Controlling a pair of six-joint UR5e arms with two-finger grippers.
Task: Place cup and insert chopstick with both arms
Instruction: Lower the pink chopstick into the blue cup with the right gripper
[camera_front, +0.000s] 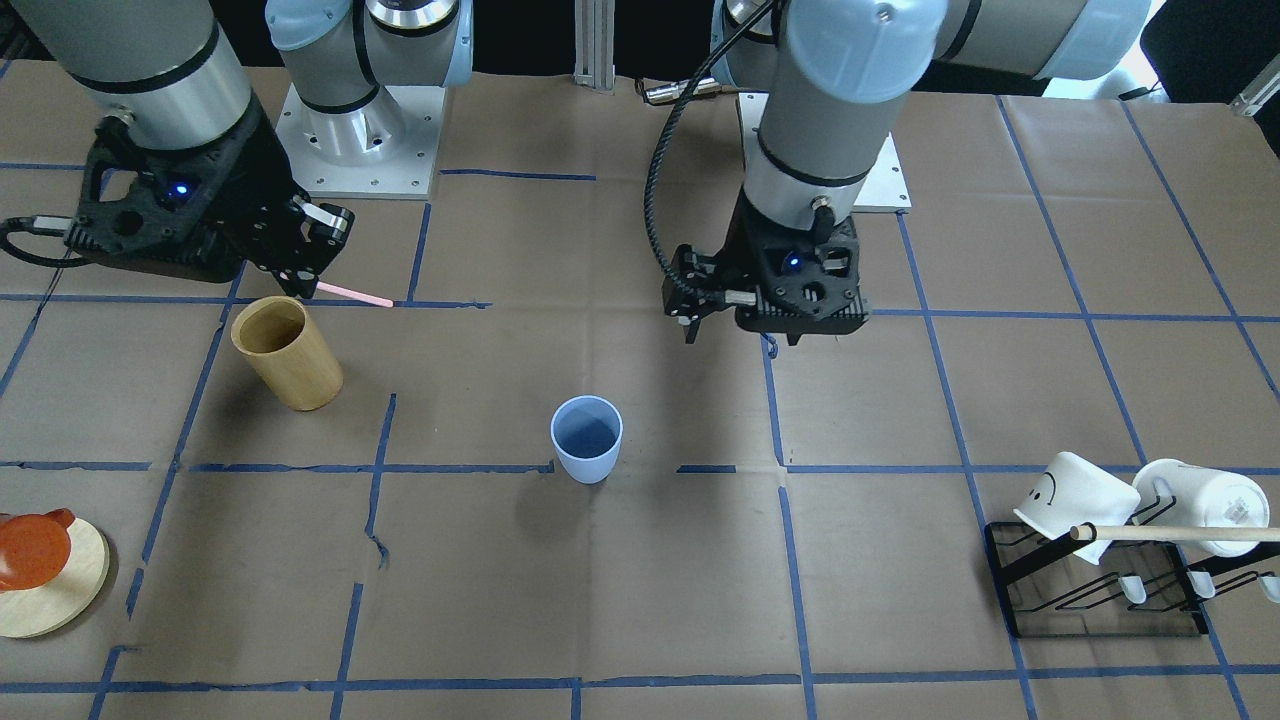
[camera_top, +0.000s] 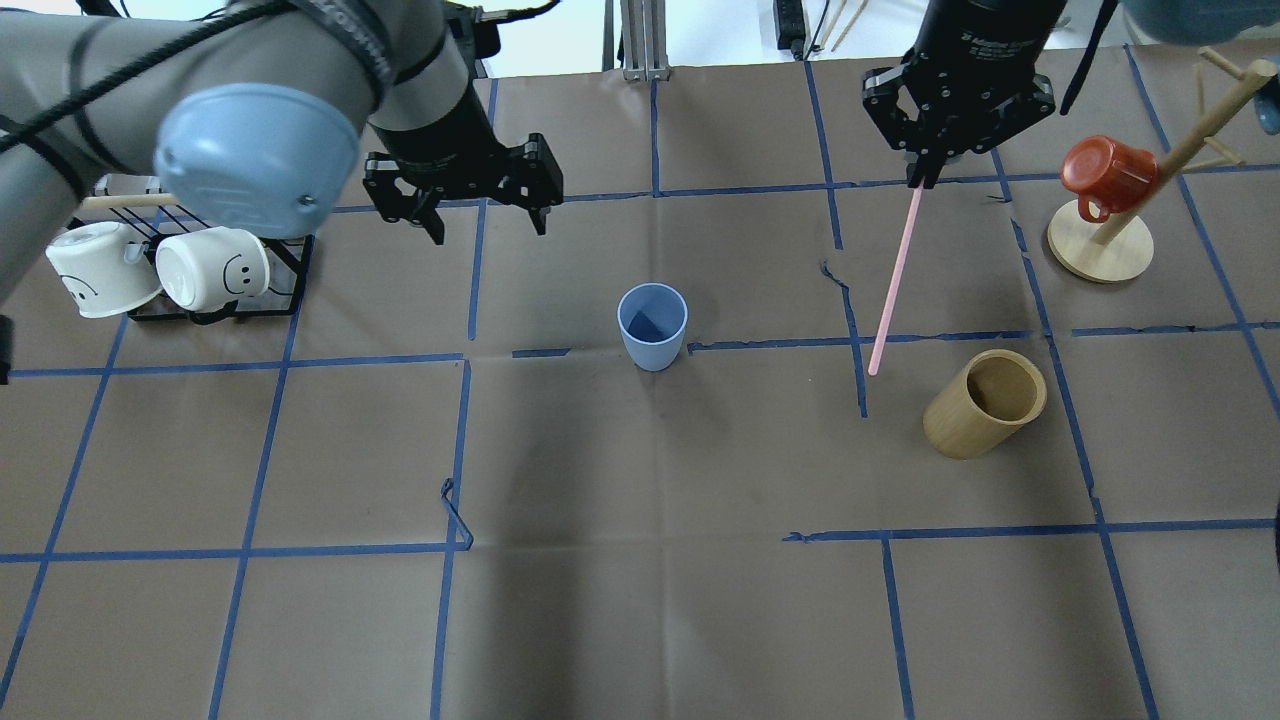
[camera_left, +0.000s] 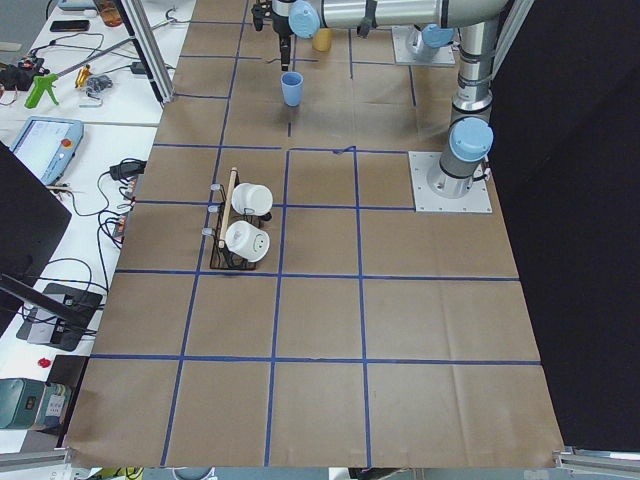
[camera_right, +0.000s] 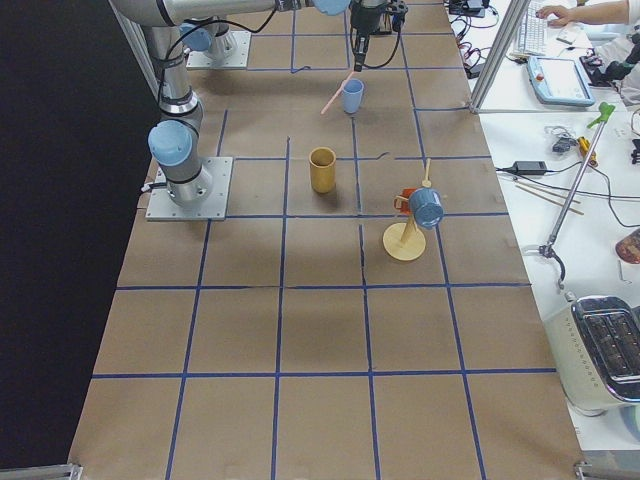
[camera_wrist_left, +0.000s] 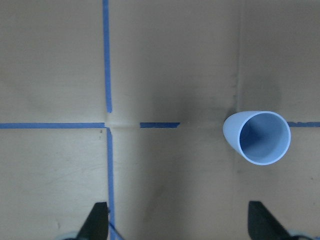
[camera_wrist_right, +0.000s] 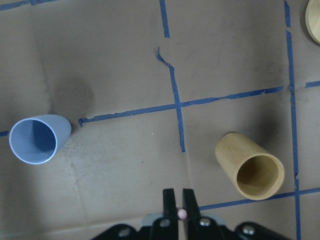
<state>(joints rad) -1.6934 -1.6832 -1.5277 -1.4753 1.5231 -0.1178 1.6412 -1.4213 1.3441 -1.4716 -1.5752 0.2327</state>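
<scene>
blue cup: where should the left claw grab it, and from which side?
Probably from straight above. The blue cup stands upright with its mouth open. Pinch the rim wall on the side nearest the open left claw, one finger inside and one outside. The body tapers toward the base, so a side grip could slip.

No words or numbers are legible anywhere. The only sign is a black smiley face drawn on a white mug (camera_top: 213, 270) and on the neighbour mug (camera_top: 100, 283), both on the black rack (camera_front: 1100, 632). White lettering on the right arm's black wrist housing (camera_top: 985, 40) is too blurred to read, and the printed label (camera_front: 1236, 508) on the neighbour mug's base is too small.
</scene>
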